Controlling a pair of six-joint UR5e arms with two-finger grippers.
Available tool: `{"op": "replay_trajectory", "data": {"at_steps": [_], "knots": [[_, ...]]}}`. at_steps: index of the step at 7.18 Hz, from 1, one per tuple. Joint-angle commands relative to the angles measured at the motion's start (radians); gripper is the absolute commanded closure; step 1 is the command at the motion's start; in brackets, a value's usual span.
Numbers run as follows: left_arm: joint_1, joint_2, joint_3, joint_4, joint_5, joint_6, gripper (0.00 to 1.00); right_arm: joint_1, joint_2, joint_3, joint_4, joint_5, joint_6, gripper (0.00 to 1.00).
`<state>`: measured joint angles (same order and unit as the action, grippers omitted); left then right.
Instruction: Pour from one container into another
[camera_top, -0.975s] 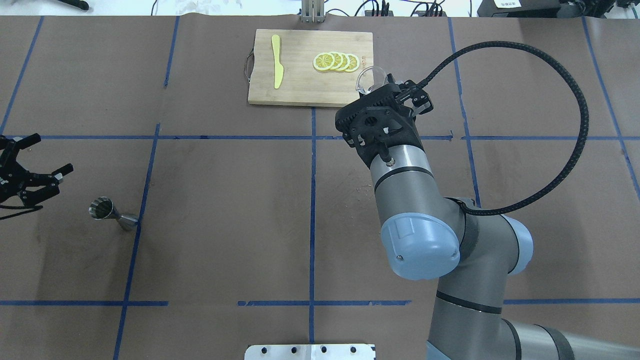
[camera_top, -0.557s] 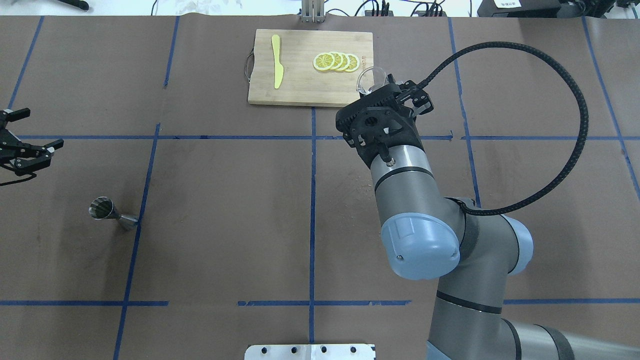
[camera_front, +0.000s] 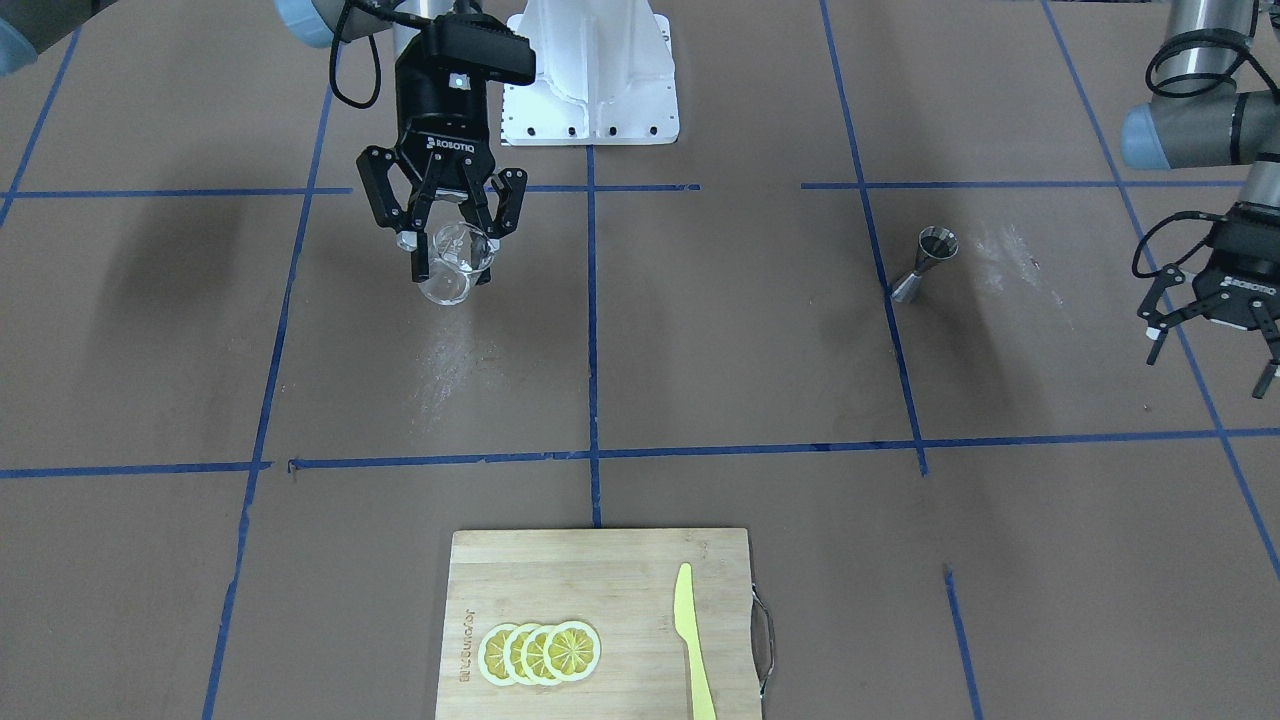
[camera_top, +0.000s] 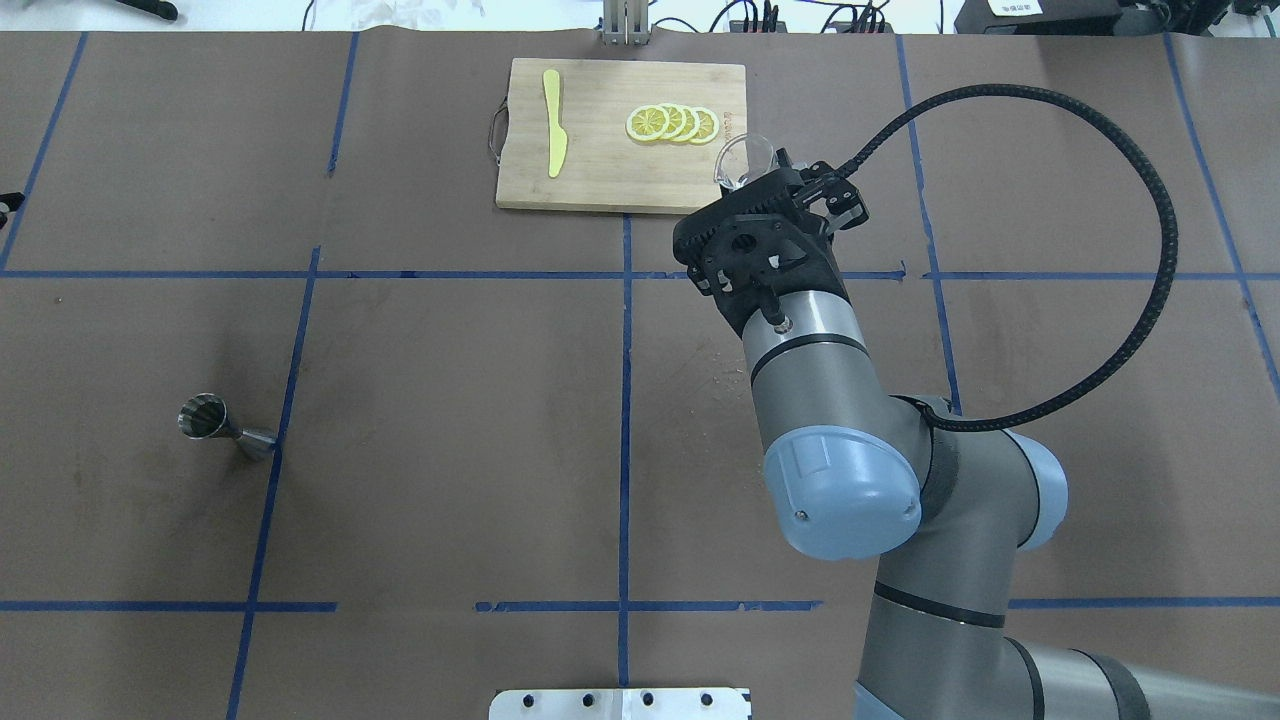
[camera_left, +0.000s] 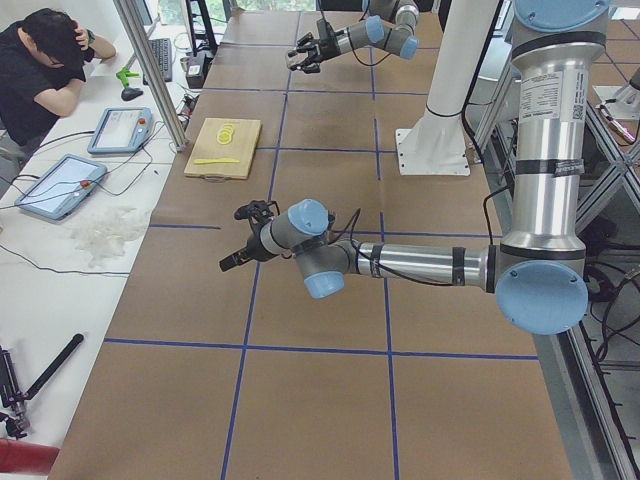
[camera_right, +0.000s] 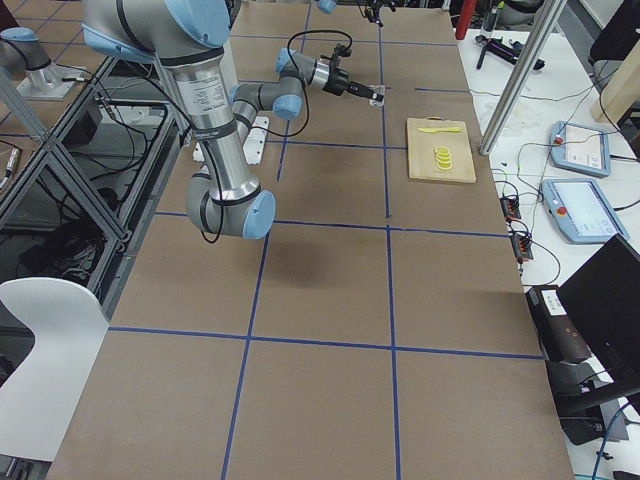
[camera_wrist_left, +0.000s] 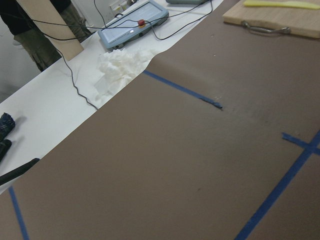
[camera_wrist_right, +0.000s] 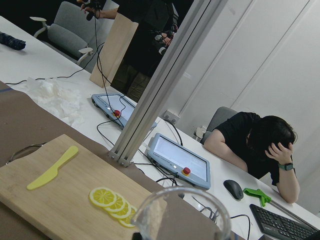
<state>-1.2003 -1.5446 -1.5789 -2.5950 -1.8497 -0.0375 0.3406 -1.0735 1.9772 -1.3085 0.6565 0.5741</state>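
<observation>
A clear glass cup (camera_front: 448, 284) hangs above the table with my right gripper (camera_front: 455, 252) shut on it. The overhead view shows the cup (camera_top: 740, 158) at the near right corner of the cutting board, ahead of the right gripper (camera_top: 768, 180). Its rim (camera_wrist_right: 182, 214) fills the bottom of the right wrist view. I cannot tell what is in it. A small steel jigger (camera_top: 222, 427) stands on the table's left side, also visible from the front (camera_front: 925, 262). My left gripper (camera_front: 1210, 355) hovers open and empty, well apart from the jigger.
A wooden cutting board (camera_top: 600, 170) lies at the far middle with lemon slices (camera_top: 672, 123) and a yellow plastic knife (camera_top: 553, 122) on it. Beyond the table's far edge are tablets, cables and a seated person (camera_wrist_right: 252, 145). A white base plate (camera_front: 590, 75) sits by the robot.
My left gripper has pulled away from the jigger toward the far left, almost leaving the overhead view. The right arm and the cup have stayed nearly still.
</observation>
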Motion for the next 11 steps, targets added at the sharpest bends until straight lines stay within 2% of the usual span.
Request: {"op": "replay_trajectory", "data": {"at_steps": [1, 3, 4, 6, 7, 8, 9, 11], "knots": [[-0.082, 0.009, 0.046, 0.07, 0.013, 0.008, 0.0, 0.0, 0.0, 0.0, 0.0, 0.0, 0.001, 1.0], [-0.137, 0.0, 0.127, 0.084, 0.004, 0.001, 0.0, 0.0, 0.0, 0.0, 0.0, 0.0, 0.001, 1.0], [-0.146, -0.005, 0.135, 0.149, -0.018, -0.001, 0.0, 0.0, -0.002, 0.0, 0.0, 0.0, 0.001, 1.0], [-0.243, -0.028, 0.125, 0.461, -0.327, 0.004, 0.0, 0.0, -0.003, -0.001, 0.002, 0.0, 0.001, 1.0], [-0.261, -0.035, 0.122, 0.607, -0.433, 0.004, 0.0, 0.0, -0.003, 0.0, 0.0, 0.0, 0.001, 1.0], [-0.298, -0.032, 0.111, 0.681, -0.518, 0.002, 0.0, 0.0, -0.003, 0.002, 0.0, 0.0, 0.001, 1.0], [-0.306, -0.025, 0.114, 0.731, -0.575, -0.002, 0.0, 0.0, -0.003, 0.0, 0.002, 0.0, 0.001, 1.0], [-0.396, -0.035, 0.071, 0.87, -0.594, -0.004, 0.0, 0.0, -0.002, -0.001, 0.002, 0.002, 0.001, 1.0]]}}
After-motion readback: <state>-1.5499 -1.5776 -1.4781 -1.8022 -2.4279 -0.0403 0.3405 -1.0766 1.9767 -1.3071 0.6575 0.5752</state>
